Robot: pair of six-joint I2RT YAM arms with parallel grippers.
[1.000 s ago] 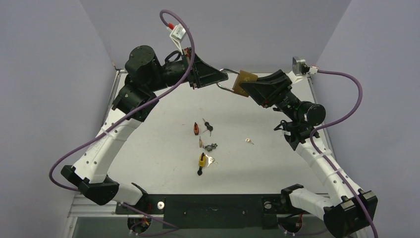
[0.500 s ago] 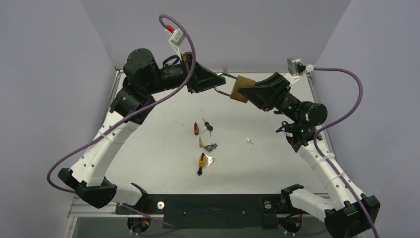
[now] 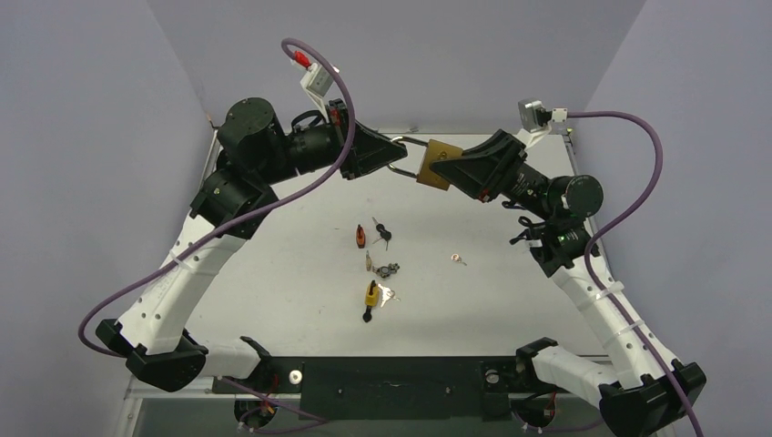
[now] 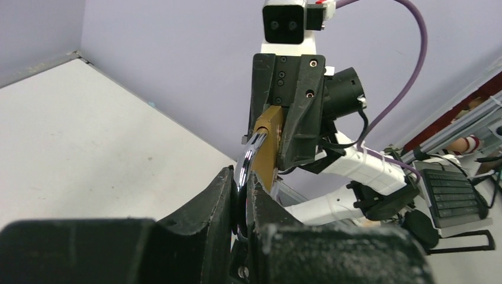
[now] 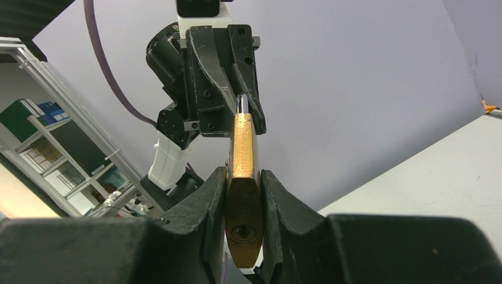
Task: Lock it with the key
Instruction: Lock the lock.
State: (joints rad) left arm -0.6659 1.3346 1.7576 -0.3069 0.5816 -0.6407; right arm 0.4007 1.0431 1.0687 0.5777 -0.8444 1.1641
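Well above the table (image 3: 291, 273), the brass padlock (image 3: 438, 164) is hanging in the air between the two arms, toward the far side of the workspace. Its long axis is running nearly level from side to side in the top view. The shackle (image 3: 405, 157) is pointing at the left arm, and the flat bottom end is facing back into the right wrist. From the right wrist camera the keyhole (image 5: 241, 232) is showing on that near end, looking straight at the lens, and nothing is sitting in it.

The right gripper (image 3: 448, 169) is clamping the brass body, its fingers (image 5: 210, 201) pressing on the two broad faces with only the body's thickness between them. The left gripper (image 3: 398, 150) is pinching the steel shackle (image 4: 245, 163), its jaws drawn almost together around the loop of the bar.

Down on the table, well apart from the held lock, a small orange padlock (image 3: 361, 237), a pair of black-headed keys (image 3: 382, 232), a yellow padlock (image 3: 371, 293) and a loose key (image 3: 458, 259) are lying scattered near the middle
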